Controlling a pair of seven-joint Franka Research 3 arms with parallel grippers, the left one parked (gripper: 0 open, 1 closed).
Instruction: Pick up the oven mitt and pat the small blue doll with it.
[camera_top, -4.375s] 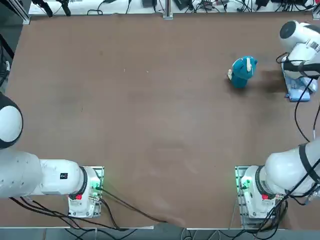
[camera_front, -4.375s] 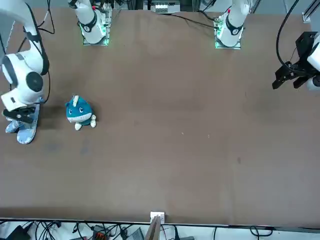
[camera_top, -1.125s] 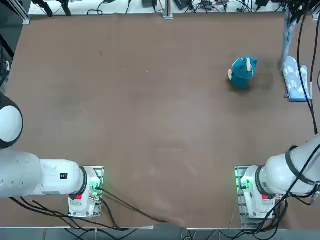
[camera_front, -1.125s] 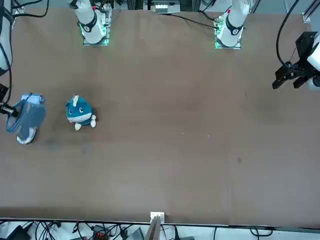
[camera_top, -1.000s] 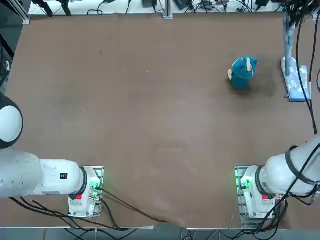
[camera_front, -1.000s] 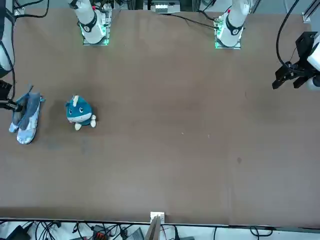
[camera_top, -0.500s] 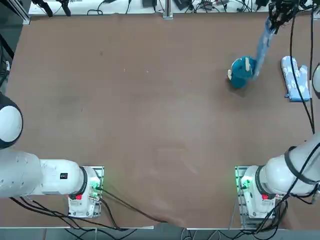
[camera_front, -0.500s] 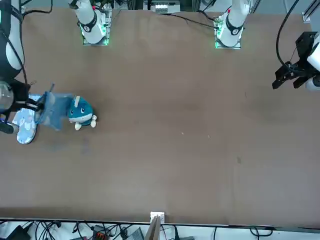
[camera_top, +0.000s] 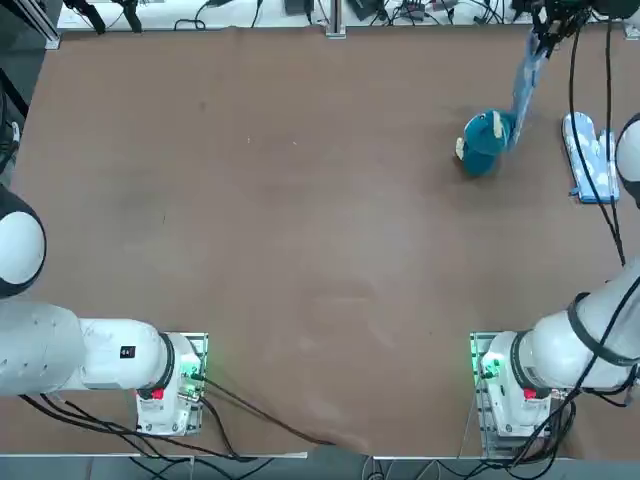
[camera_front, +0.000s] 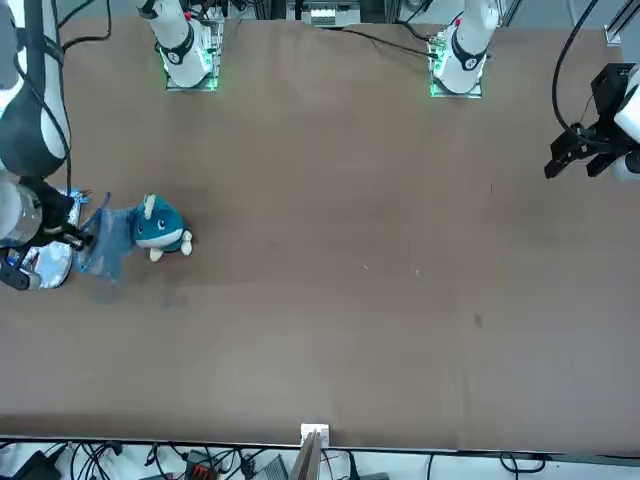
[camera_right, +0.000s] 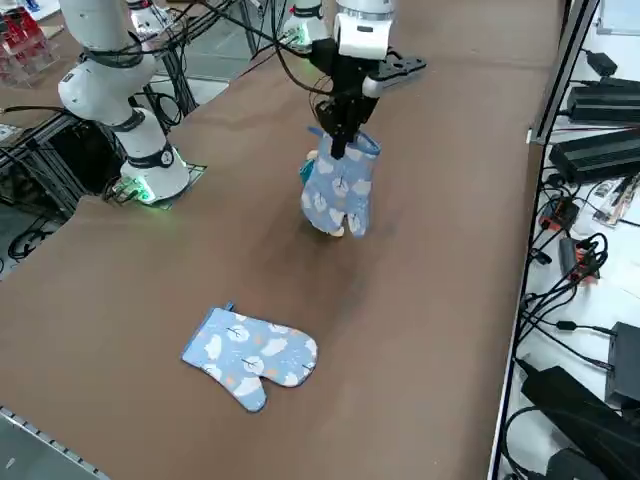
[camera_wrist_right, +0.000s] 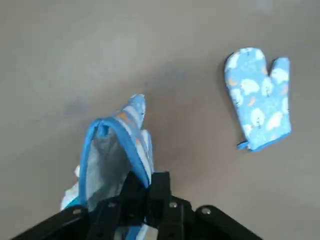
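ok so going near to far from the right side cam: closest is the spare oven mitt (camera_right: 250, 355), pale blue fabric w/ white & orange print and a blue-edged cuff. It's lying flat on the brown counter (camera_right: 130, 350), palm & thumb spread out, nothing gripping it.

Past that is the 2nd mitt, same pale blue print fabric (camera_right: 340, 190), hanging cuff-up from the black two-finger right tool (camera_right: 343, 145). Tool's closed on the cuff edge; wrist cam shows the mitt's grey lining thru the open cuff.

Just behind that mitt is the small teal-blue plush doll (camera_front: 160, 227), rounded head, cream patches, pale belly. It's on the counter facing the front cam, mostly hidden in the side view. Top & front cams have the mitt's side right up against it, looks like contact tbh.

Farther back, the white right arm's base (camera_right: 155, 180) is at the counter edge, w/ a green light on it.
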